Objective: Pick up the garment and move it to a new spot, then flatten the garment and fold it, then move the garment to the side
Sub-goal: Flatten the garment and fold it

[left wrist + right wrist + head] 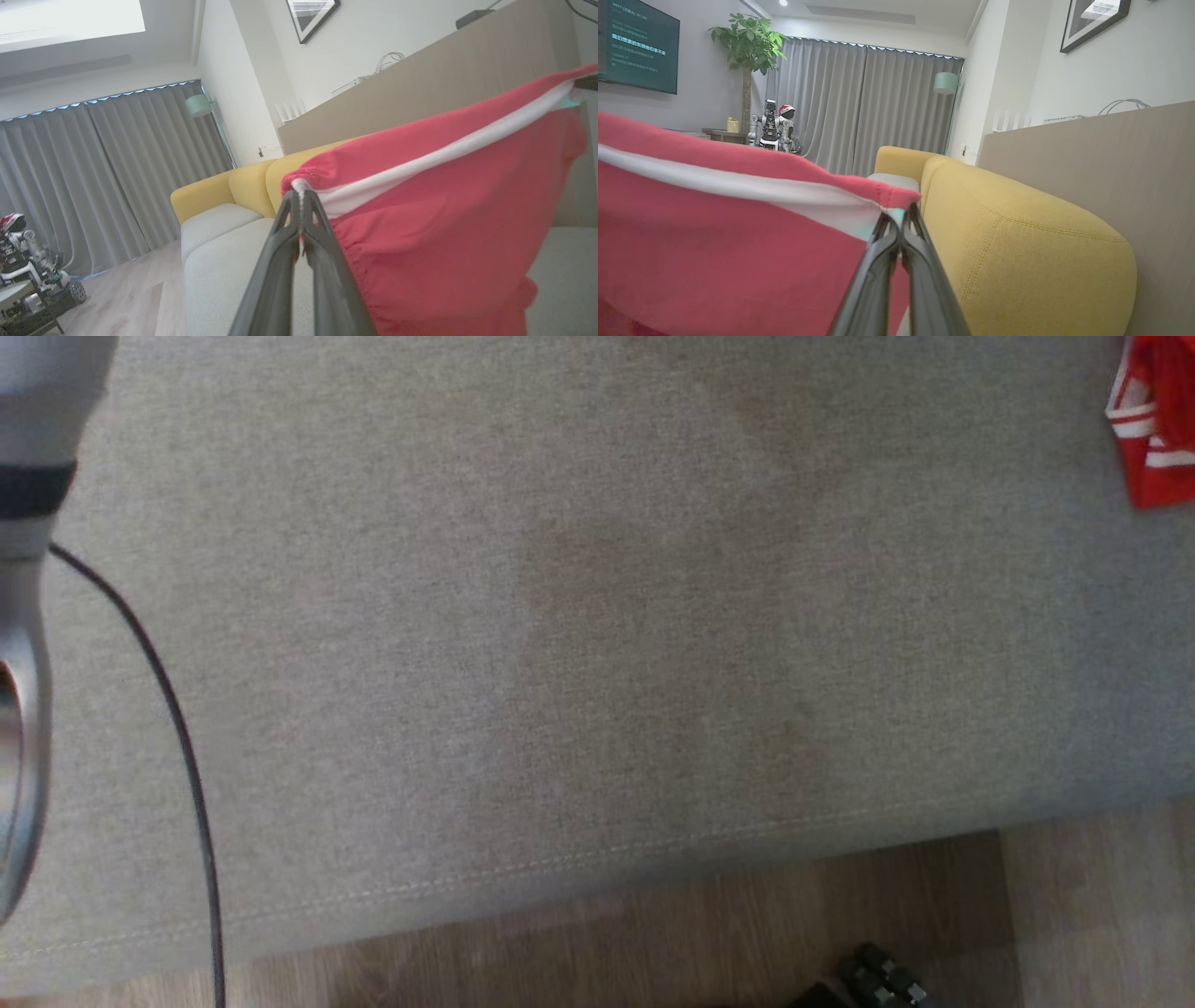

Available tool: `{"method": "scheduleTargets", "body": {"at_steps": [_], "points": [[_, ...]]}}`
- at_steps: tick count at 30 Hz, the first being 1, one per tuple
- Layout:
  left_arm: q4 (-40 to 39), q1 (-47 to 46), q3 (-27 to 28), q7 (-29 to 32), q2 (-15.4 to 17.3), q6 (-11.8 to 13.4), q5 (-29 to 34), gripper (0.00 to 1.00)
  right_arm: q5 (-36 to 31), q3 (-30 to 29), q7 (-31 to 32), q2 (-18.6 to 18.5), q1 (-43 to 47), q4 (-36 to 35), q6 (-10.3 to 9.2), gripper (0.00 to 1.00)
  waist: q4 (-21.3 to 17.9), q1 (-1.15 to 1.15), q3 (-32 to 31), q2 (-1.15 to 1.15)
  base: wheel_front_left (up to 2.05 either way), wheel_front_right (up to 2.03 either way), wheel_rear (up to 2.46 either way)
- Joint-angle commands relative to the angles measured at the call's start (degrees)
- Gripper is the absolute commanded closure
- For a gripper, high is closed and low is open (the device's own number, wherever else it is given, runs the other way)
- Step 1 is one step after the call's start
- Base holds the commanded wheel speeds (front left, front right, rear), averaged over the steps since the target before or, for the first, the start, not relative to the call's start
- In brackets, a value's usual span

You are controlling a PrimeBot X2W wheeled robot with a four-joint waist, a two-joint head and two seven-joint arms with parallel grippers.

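Note:
The garment (444, 210) is red cloth with a white band. It hangs stretched between my two grippers above the grey sofa seat. My left gripper (301, 196) is shut on one corner of its banded edge. My right gripper (900, 219) is shut on the opposite corner, where the garment (714, 233) spreads away to the left. In the head view a small piece of another red garment (1158, 420) shows at the top right edge, and my pale left forearm (28, 616) with its black cable runs down the left edge.
The grey sofa seat (560, 616) spreads below, its front seam running above the wooden floor (653, 943). Yellow back cushions (1017, 242) stand against a beige wall panel. A small robot figure (773, 126) and a plant (747, 46) stand far off by grey curtains.

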Motion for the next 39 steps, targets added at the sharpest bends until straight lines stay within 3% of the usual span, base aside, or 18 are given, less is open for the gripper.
{"method": "scheduleTargets", "body": {"at_steps": [1,6,12,16,21,32,35,39], "points": [[-1.71,-1.91,0.79,-0.66,1.78,0.56,1.67,1.0,-0.04,-0.34,-1.13,-1.72,1.12,-2.23,-0.02,1.0,0.21,-0.02,-0.41,0.0,0.0,0.0,0.0],[-12.2,9.79,0.67,-0.96,4.35,-0.07,4.41,1.0,1.26,0.86,-2.61,-4.97,12.46,-8.39,-0.02,1.0,1.18,-0.02,-2.51,0.0,0.0,0.0,0.0],[-24.18,33.28,-1.41,-0.98,9.05,-1.57,4.57,1.0,4.39,-1.88,-2.42,-6.7,37.2,-18.17,-0.02,1.0,2.81,-0.02,-6.52,0.0,0.0,0.0,0.0],[-29.38,47.2,-2.04,-0.99,10.23,-0.63,4.37,1.0,5.35,-5.12,-0.52,-4.77,54.09,-22.87,-0.02,1.0,3.39,-0.02,-9.14,0.0,0.0,0.0,0.0],[-31.51,62.51,-5.81,-0.99,12.34,-0.6,7.54,1.0,4.68,-9.91,3.94,1.69,72.25,-29.19,-0.02,1.0,2.9,-0.02,-13.99,0.0,0.0,0.0,0.0],[-36.23,75.95,-5.65,-0.87,18.35,2.2,6.82,1.0,4.43,-16.67,11.89,2.63,88.68,-41.93,-0.02,1.0,3.84,-0.02,-18.19,0.0,0.0,0.0,0.0],[-37.67,75.91,-4.95,-0.36,18.19,2.3,5.48,1.0,4.28,-18.98,13.11,2.94,88.97,-44.2,-0.02,1.0,4.43,-0.02,-17.54,0.0,0.0,0.0,0.0],[-38.51,73.88,-3.91,0.6,15.23,1.08,1.54,1.0,4.46,-20.49,16.41,2.86,85.65,-46.12,-0.02,1.0,5.67,-0.02,-16.24,0.0,0.0,0.0,0.0]]}}
